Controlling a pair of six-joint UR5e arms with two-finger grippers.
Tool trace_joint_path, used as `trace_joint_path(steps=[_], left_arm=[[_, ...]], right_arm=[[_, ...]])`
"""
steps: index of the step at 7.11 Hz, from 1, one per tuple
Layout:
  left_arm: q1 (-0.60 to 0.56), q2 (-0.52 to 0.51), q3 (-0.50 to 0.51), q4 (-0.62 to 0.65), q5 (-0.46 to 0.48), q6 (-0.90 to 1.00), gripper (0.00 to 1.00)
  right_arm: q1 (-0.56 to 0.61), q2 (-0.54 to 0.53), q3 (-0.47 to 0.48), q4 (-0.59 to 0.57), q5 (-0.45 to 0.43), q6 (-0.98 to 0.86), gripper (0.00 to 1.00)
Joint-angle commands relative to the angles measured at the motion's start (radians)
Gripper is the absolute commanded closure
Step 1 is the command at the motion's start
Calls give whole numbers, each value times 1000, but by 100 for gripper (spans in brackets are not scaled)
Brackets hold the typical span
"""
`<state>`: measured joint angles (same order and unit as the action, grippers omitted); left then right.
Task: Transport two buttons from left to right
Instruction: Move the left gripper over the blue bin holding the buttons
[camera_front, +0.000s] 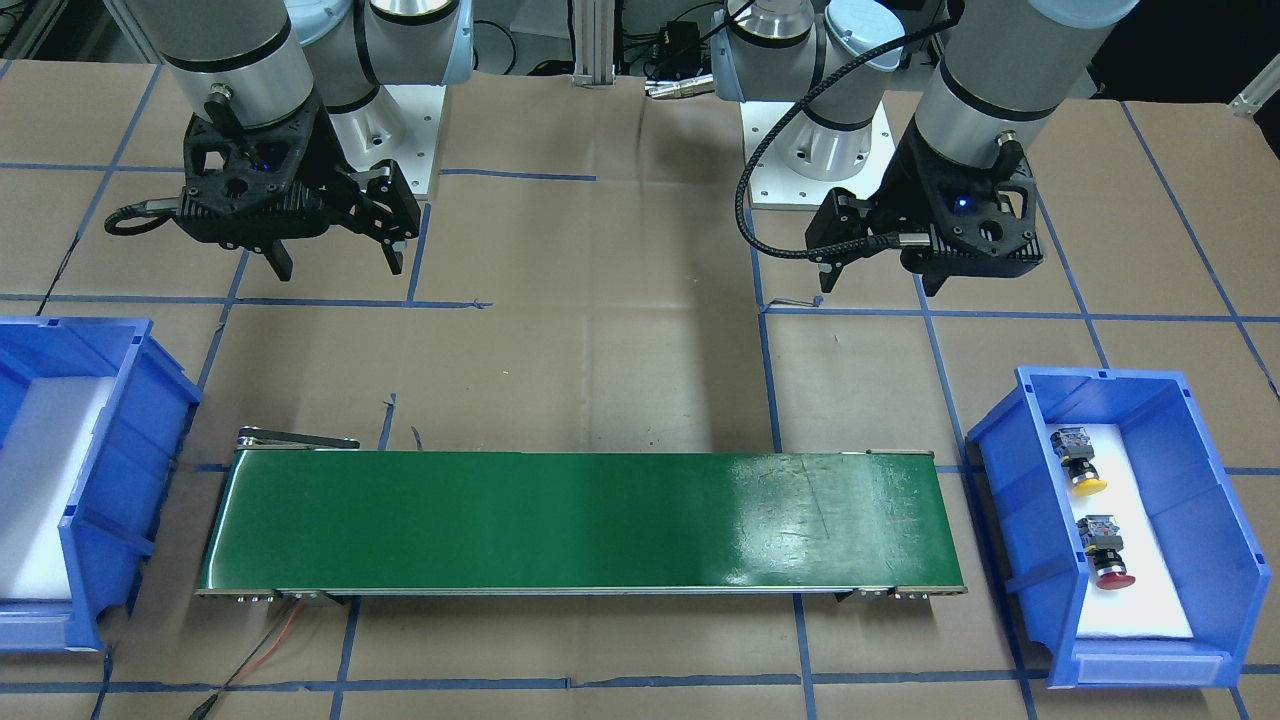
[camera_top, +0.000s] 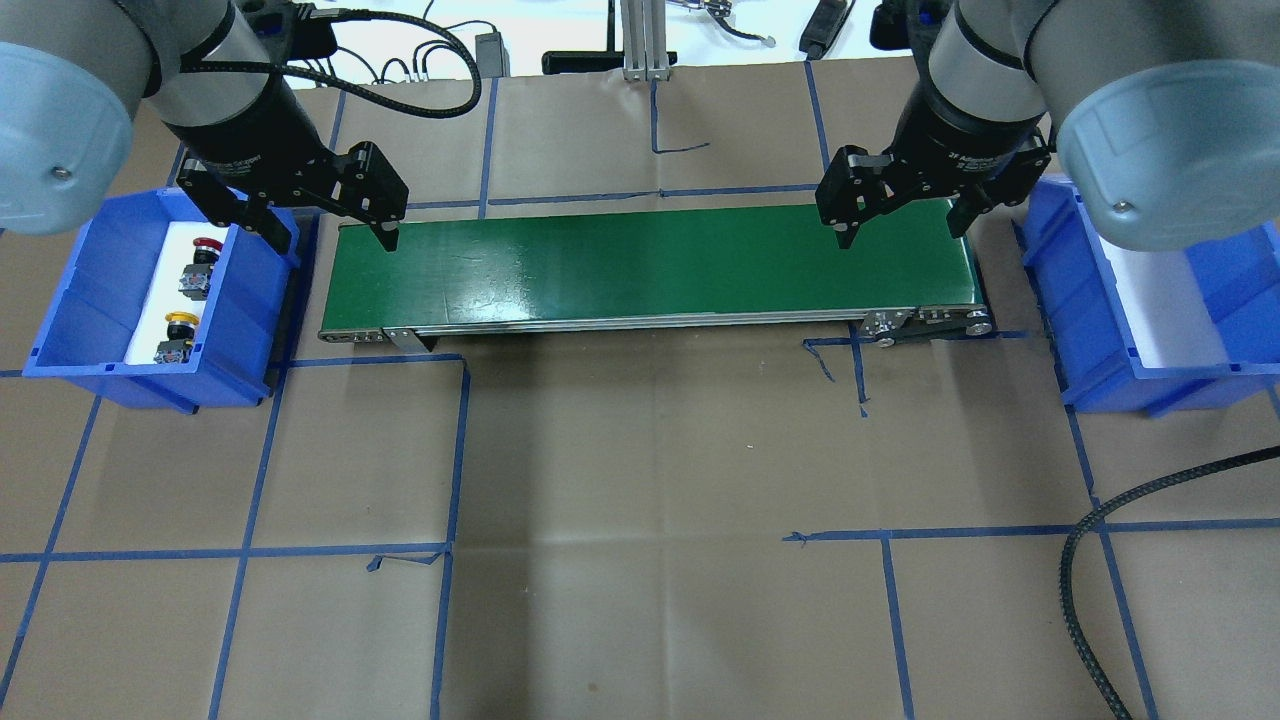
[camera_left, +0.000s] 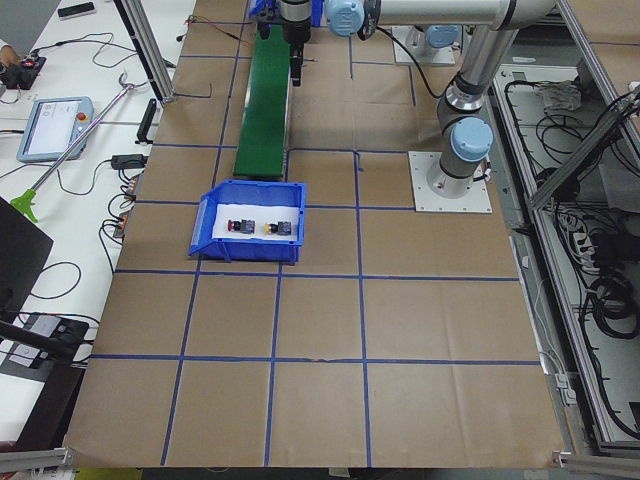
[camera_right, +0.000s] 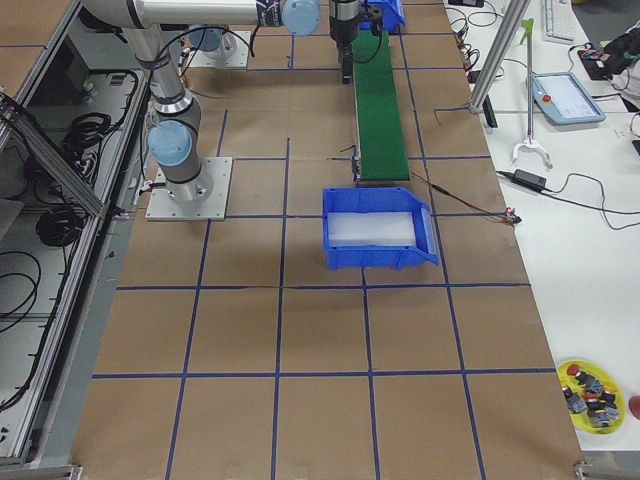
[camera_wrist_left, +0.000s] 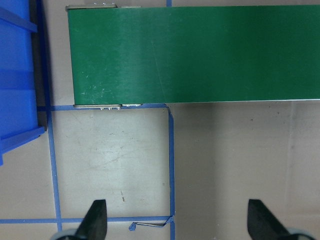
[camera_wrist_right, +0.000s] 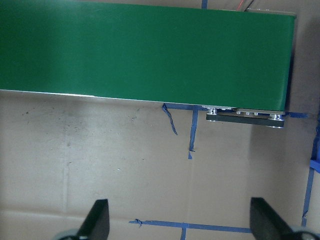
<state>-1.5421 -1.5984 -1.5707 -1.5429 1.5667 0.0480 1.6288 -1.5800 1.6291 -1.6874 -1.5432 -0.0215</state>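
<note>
Nothing has been carried across yet, as far as I can see. Both buttons sit in the blue bin (camera_top: 250, 300) just off the left end of the green conveyor belt (camera_top: 650, 265). They lie on the bin's white liner, the yellow button (camera_top: 172, 338) and the red button (camera_top: 197, 268) near each other but not touching. Each is tipped on its side rather than standing on its base. The other blue bin (camera_top: 1075, 300), off the belt's right end, shows only its white liner, and the belt itself carries nothing. So my judgement is that all of the job is left: 2 pick-ups, 2 trips along the belt, 2 drop-offs.

The left gripper (camera_top: 332, 237) hangs in the air by the belt's left end, on the robot's side of it, close to the bin with the buttons but not over them. Its 2 fingers are spread wide, with nothing between them and nothing touched. Its wrist camera shows only bare brown table and blue tape in the gap.

The right gripper (camera_top: 903, 232) mirrors it by the belt's right end, equally wide apart, empty and clear of the belt.

Since the left claw is nearest the buttons, I'd expect it to go first.
</note>
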Motion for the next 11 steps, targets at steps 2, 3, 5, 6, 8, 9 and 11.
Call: trace_joint_path(steps=[2, 3, 5, 6, 8, 9, 11], left_arm=[[74, -9, 11, 1, 0, 15, 0], [132, -21, 15, 3, 1, 45, 0], [270, -69, 52, 3, 4, 183, 0], [328, -107, 81, 1, 10, 249, 0], [463, -190, 129, 24, 15, 416, 0], [524, -242, 142, 70, 15, 496, 0], [542, -290, 120, 127, 6, 524, 1]], right_arm=[[-1, 0, 0, 2, -2, 0, 0], [-1, 0, 0, 2, -3, 0, 0], [0, 0, 0, 2, -3, 0, 0], [0, 0, 0, 2, -3, 0, 0], [-1, 0, 0, 2, -3, 0, 0], [0, 0, 0, 0, -2, 0, 0], [-1, 0, 0, 0, 0, 0, 0]])
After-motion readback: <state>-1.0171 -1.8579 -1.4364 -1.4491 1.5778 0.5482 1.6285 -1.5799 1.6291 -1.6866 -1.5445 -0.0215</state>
